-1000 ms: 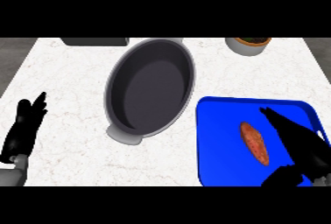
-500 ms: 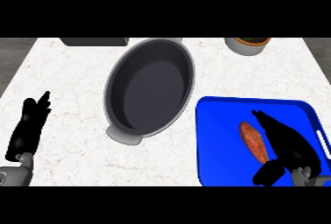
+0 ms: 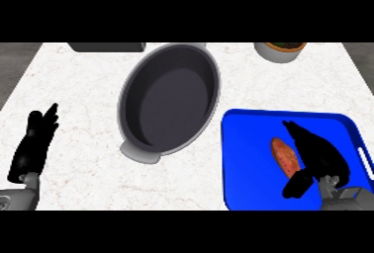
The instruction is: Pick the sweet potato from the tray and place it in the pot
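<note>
The right hand [image 3: 315,157] is settling over the sweet potato [image 3: 284,155] lying in the blue tray [image 3: 248,148], fingers spread and thumb reaching under its near end, readying a grasp. It has edged closer since a second ago. Left hand [image 3: 33,143] is resting open; the pot [image 3: 169,99] is waiting beside the tray.

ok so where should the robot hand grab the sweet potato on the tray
Probably around the middle of the sweet potato, coming from its right side, where the right robot hand is. It lies flat and lengthwise on the blue tray, so fingers and thumb can close across its narrow width.
</note>
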